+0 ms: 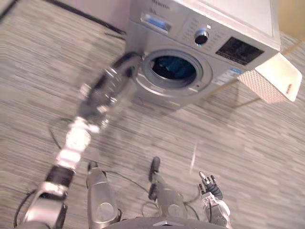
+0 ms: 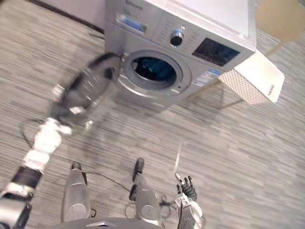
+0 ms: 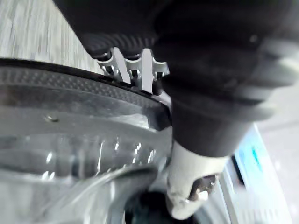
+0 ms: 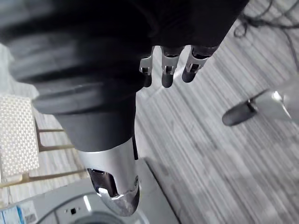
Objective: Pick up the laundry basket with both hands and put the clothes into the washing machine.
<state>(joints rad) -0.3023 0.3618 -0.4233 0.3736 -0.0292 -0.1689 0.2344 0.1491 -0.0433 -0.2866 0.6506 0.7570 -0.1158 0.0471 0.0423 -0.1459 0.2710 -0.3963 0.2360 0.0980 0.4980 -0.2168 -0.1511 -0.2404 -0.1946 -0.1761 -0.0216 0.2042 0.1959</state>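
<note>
Clothes of blue fabric [image 1: 174,67] are seen inside the silver front-loading washing machine [image 1: 164,38]. The white perforated laundry basket [image 1: 274,76] is set beside it. The left hand [image 3: 133,70] is placed against the open round glass door [image 1: 112,88]; its grip cannot be told. The right hand [image 1: 209,186] is held low, fingers loosely spread, empty.

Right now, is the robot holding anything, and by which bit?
Left hand touches the door at its dark rim; a grip cannot be told. Right hand holds nothing.
</note>
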